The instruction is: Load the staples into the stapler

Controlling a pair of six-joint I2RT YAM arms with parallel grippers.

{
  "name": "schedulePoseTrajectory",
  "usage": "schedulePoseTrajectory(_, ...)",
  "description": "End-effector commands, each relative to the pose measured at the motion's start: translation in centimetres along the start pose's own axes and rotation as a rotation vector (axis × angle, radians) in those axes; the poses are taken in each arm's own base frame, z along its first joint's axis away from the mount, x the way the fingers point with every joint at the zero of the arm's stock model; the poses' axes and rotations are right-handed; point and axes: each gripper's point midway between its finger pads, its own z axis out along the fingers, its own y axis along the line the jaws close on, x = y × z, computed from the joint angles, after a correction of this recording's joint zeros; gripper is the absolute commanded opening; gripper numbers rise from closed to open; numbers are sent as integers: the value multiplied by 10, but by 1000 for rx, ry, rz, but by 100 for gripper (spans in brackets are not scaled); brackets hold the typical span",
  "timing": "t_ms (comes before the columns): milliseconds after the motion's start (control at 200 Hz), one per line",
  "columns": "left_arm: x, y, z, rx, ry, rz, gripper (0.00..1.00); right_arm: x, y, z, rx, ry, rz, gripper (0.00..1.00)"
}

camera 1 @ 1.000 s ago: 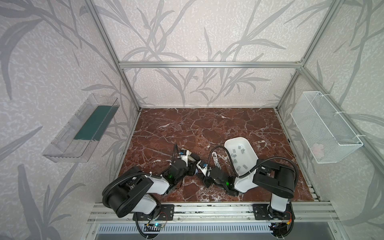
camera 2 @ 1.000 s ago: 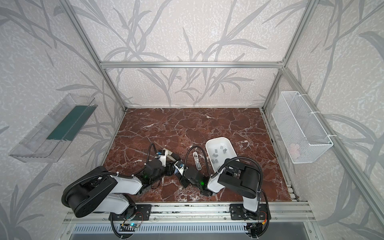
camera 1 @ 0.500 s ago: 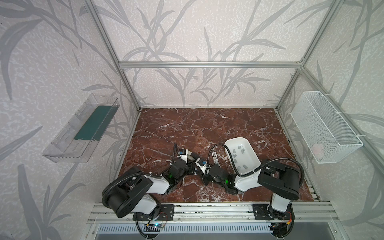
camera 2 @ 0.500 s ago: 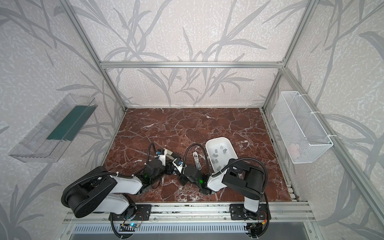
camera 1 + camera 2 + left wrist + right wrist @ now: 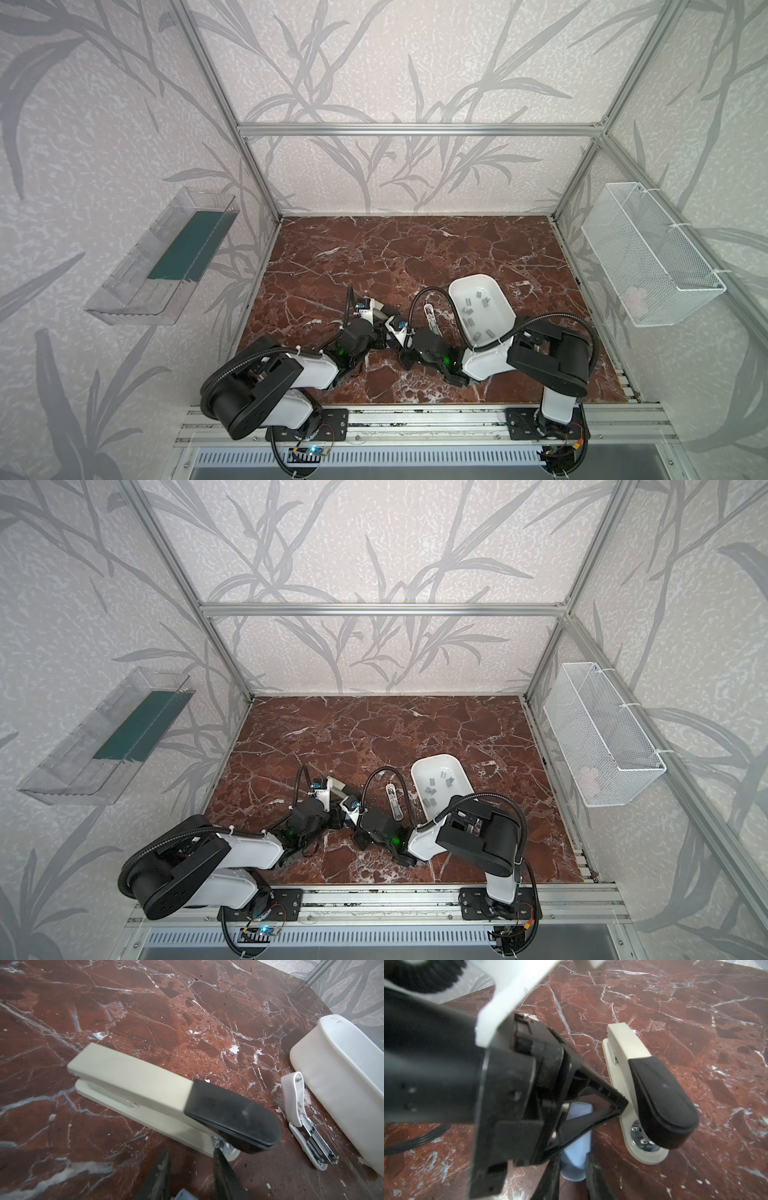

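Jaws parted, the left gripper [image 5: 190,1152] is hovering at the front of the stapler [image 5: 133,1082]; the right gripper [image 5: 572,1156] beside it, state unreadable, has its fingers at a light-blue object.

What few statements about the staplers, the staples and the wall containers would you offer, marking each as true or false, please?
1. The staples lie in the white tray. True.
2. The small white stapler is shut. False: it lies open on the table beside the tray.
3. The beige stapler has a black grip on top. True.
4. The wire basket hangs on the left wall. False: in both top views it hangs on the right wall; the clear bin is on the left.
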Motion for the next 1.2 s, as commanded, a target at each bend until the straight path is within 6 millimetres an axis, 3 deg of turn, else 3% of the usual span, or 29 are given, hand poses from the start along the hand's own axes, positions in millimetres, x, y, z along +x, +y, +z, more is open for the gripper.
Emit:
schedulePoseTrajectory(0,27,6,-1,-13,98,34,35,-7,-2,8,11,-9,8,23)
schedulePoseTrajectory(230,31,8,2,-17,105,31,30,-3,-7,13,32,10,2,23)
schedulePoseTrajectory(680,32,20,-1,-72,88,-10,24,-38,-7,15,25,-56,-13,24)
schedulePoseTrajectory(1075,27,13,-3,-12,83,-59,19,-45,-2,17,-3,-86,-17,25)
schedulePoseTrajectory(1194,20,20,-9,-33,102,-100,21,-48,-2,12,-5,-95,-22,25)
